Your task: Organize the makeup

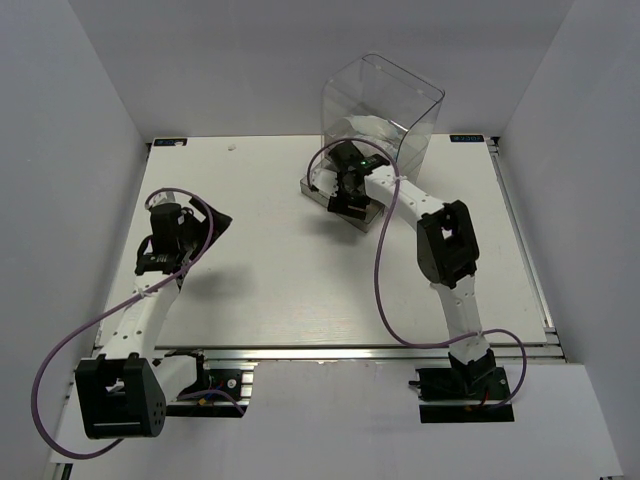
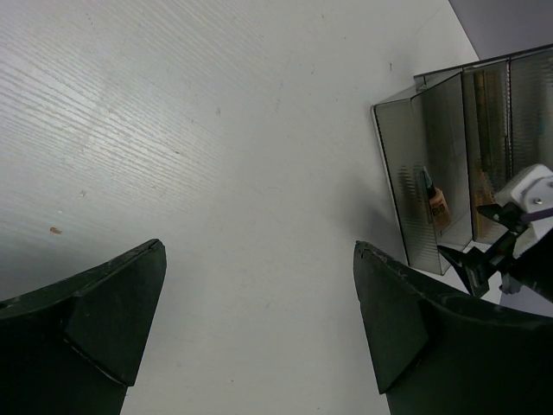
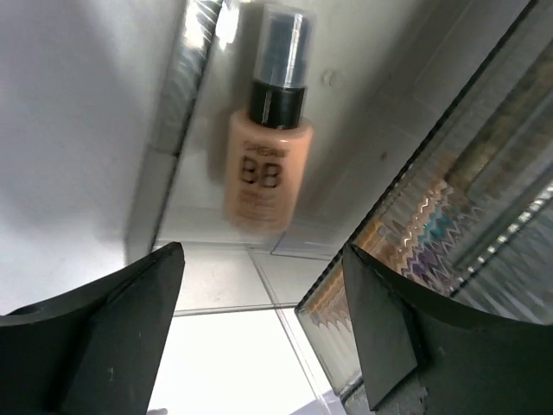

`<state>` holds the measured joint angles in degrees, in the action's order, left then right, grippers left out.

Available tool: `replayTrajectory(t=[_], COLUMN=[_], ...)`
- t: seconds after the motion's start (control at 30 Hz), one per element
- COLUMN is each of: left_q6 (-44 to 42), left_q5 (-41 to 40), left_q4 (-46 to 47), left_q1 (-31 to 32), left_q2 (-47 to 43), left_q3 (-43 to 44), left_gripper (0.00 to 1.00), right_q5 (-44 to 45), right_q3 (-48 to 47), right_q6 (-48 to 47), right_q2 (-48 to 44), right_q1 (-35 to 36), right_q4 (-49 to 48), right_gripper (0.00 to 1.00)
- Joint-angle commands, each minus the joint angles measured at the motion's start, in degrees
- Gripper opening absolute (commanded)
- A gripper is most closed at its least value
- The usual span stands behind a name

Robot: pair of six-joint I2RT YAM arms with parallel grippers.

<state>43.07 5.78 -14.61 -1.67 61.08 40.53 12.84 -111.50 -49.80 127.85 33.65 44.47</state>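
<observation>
The left gripper [image 2: 259, 251] hangs over the bare table [image 1: 270, 270], jaws wide apart and empty. Further right, the right gripper [image 3: 261, 255] is also spread, above a grey drawer [image 1: 308, 186] at the foot of the clear box [image 1: 385, 100]. A tan bottle [image 3: 263, 164] with a dark cap sits beyond its fingertips. It is blurred, and whether it rests on the drawer floor is unclear. From overhead the arm hides it. Ribbed plastic smears the colours at far right.

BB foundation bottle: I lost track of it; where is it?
Right wrist view, upper centre: the BB foundation bottle lies in a grey drawer compartment just ahead of the right claw, untouched.
</observation>
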Motion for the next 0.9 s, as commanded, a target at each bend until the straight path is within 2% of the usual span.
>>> replayTrajectory(t=[0.0,0.03,0.1,0.13,0.2,0.23,0.27,0.3,0.37,0.4,0.43,0.47,0.53,0.67,0.7,0.77,0.8,0.83,0.87], left_q6=[-0.6,-0.7,-0.8,-0.8,-0.4,-0.2,0.3,0.3,-0.1,-0.4,-0.5,-0.8,-0.7,0.1,0.2,0.5,0.6,0.6,0.6], left_q5=[-0.5,-0.6,-0.4,-0.4,-0.6,-1.1,-1.2,-0.9,-0.5,-0.1,0.1,0.2,0.4,0.6,0.8,1.5,1.8,2.0,2.3], left_q4=[-0.4,-0.4,0.3,0.4,1.3,1.3,1.9,2.0,1.8,1.6,1.5,1.6,2.0,3.4,3.8,4.6,4.7,4.9,5.1], left_q1=[-0.2,-0.2,-0.2,-0.2,-0.2,-0.2,-0.2,-0.3,-0.3,-0.3,-0.3,-0.3,-0.3,-0.3,-0.3,-0.3,-0.3,-0.3,-0.3], left_q2=[-1.5,-1.5,-1.3,-1.1,-1.0,-0.8,-0.6,-0.3,0.5,0.7,0.9,0.8,0.5,0.0,0.1,0.5,1.2,1.5,1.8], left_q3=[1.4,1.6,2.3,2.5,2.8,3.0,2.8,2.9,3.3,3.7,3.7,3.7,3.1,1.3,1.0,0.4,0.5,0.5,0.3], left_gripper=[0.98,0.98,0.98,0.98,0.98,0.98,0.98,0.98,0.98,0.98,0.98,0.98,0.98,0.98,0.98,0.98,0.98,0.98,0.98], right_q5=[-5.4,-8.3,-11.9,-16.7,-21.1,-24.5,-25.4,-26.5,-33.9,-38.2,-39.5,-40.3,-39.7,-35.4,-31.5,-26.1,-20.1,-17.7,-15.8], right_q3=[0.3,1.1,2.8,4.3,13.6,18.3,27.7,31.7,36.8,40.4,42.1,44.0,48.9,53.8,54.1,54.5,54.8,55.7,56.4], right_q6=[1.6,2.0,3.5,4.0,5.8,8.4,15.2,17.6,21.4,25.3,26.8,27.8,29.3,31.0,32.6,40.4,43.2,45.9,49.4], right_q2=[-7.3,-10.0,-13.6,-18.3,-24.1,-30.4,-33.2,-35.7,-40.7,-42.1,-45.1,-46.8,-52.6,-60.3,-60.8,-59.9,-59.0,-57.2,-56.4], right_q1=[0.2,0.3,0.0,-0.2,-1.8,-2.6,-4.7,-6.0,-10.8,-12.7,-14.5,-17.9,-22.1,-24.3,-24.3,-24.3,-24.3,-24.4,-24.5], right_q4=[-1.2,-1.3,-2.9,-4.2,-12.4,-16.7,-25.4,-27.6,-27.2,-24.6,-23.7,-23.1,-21.2,-15.2,-13.0,-7.0,-4.9,-3.2,-1.2], right_gripper=[0.80,0.80,0.87,0.89,0.90,0.89,0.89,0.89,0.88,0.84,0.73,0.66,0.50,0.46,0.46,0.53,0.57,0.67,0.70])
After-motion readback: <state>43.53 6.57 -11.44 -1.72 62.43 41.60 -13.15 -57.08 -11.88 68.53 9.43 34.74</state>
